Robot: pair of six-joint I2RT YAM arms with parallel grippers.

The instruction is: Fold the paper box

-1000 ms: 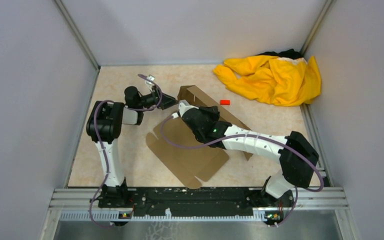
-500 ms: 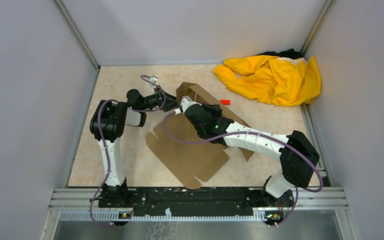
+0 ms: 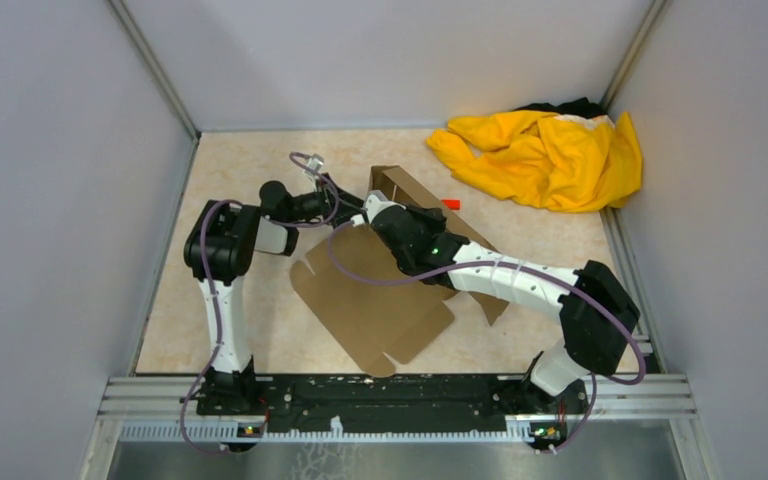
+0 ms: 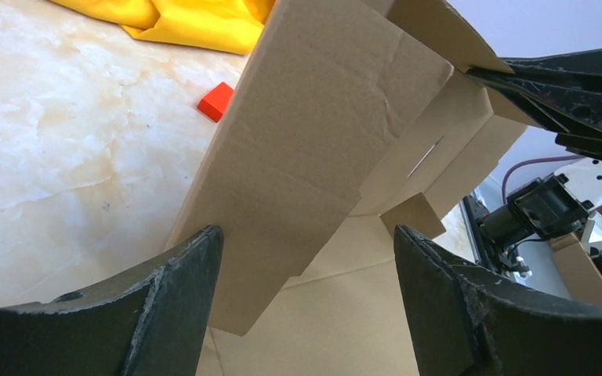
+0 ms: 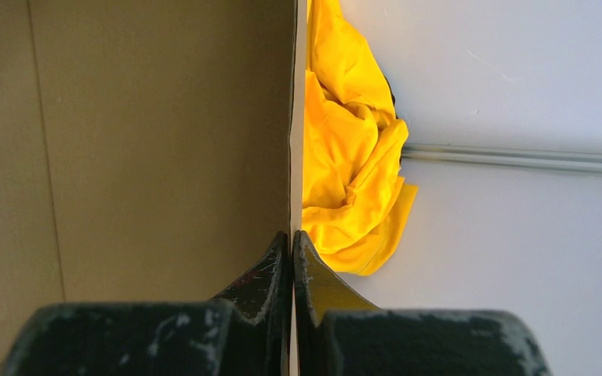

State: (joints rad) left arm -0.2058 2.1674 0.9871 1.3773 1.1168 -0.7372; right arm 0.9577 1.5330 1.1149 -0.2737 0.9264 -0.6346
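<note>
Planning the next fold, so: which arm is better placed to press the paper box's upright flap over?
Left, probably. The left gripper is open, with the upright flap of the paper box just ahead, framed by its jaws. The right gripper is shut on a panel edge and seems needed there.

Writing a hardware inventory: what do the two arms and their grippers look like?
The left arm and right arm have white tubular links between black joint housings, each trailing a purple cable. A green light glows on the right wrist. The left gripper and right gripper have matte black, tapered fingers flecked with pale scuffs.
</note>
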